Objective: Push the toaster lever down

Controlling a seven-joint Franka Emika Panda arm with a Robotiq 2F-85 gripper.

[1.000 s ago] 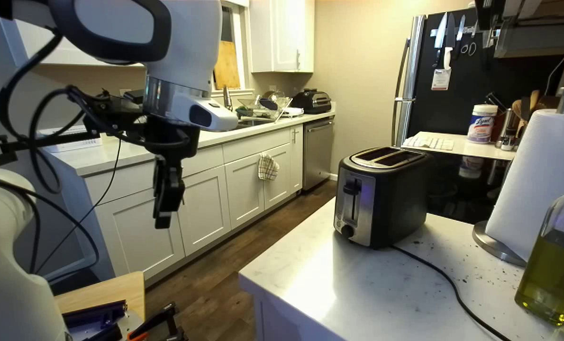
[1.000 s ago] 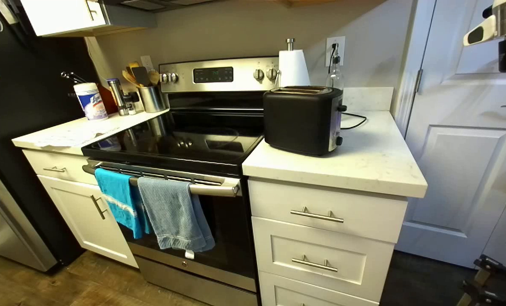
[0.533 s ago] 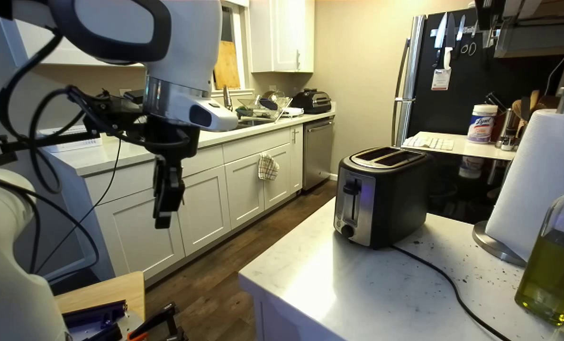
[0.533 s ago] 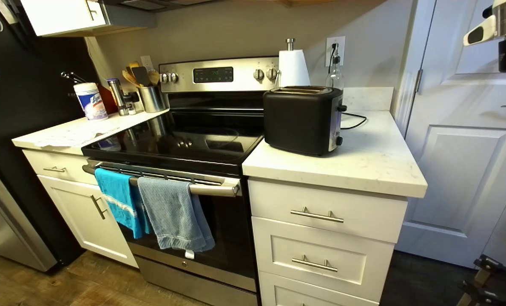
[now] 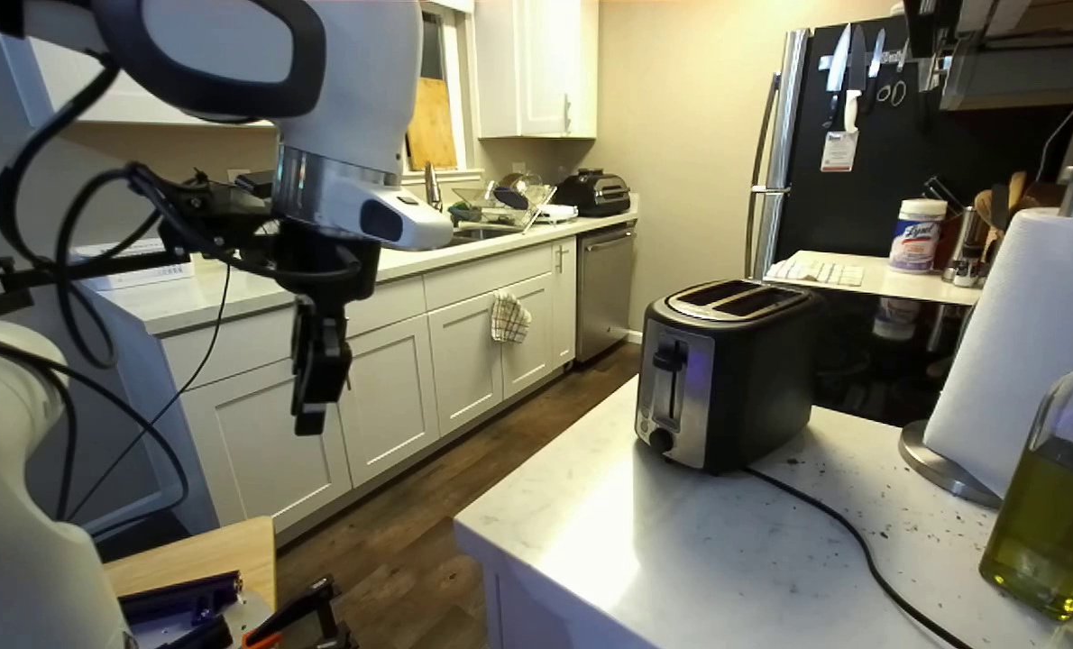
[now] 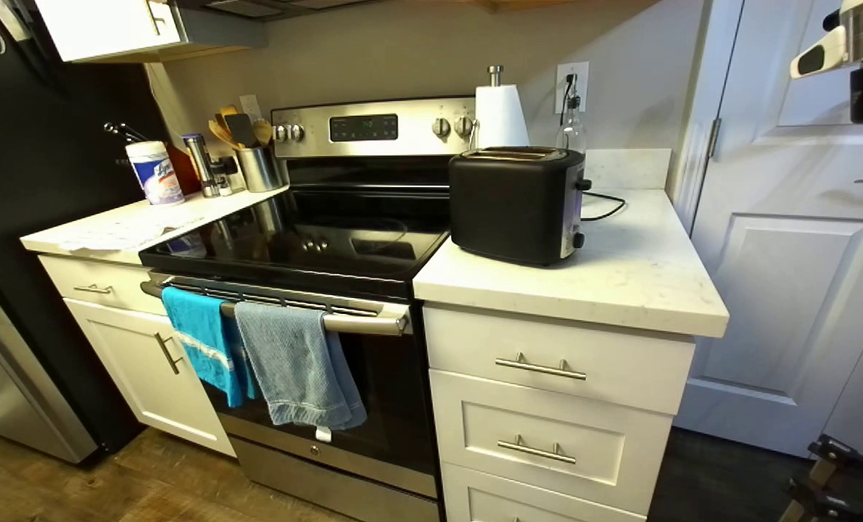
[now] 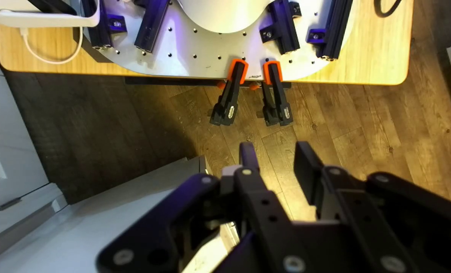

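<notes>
Hanging well left of the toaster [image 5: 766, 379] in an exterior view, the fingers [image 5: 322, 361] stand partly open, released, floor [image 7: 280, 167] showing between them in the wrist view. Their pose matches the earlier frame. The toaster sits on the worktop [image 5: 726, 559], its lever [image 5: 669, 357] up, unmoved. Beyond it, a canister [image 5: 918, 239] hides its contents; right of it, a bottle [image 5: 1050, 541] holds yellow-green liquid.

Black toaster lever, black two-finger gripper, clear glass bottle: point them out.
Black toaster lever [image 5: 669, 357], in an exterior view: its handle.
Black gripper [image 7: 275, 156], wrist view: midway between fingertips.
Clear glass bottle [image 5: 1049, 534], in an exterior view: lower body.
</notes>
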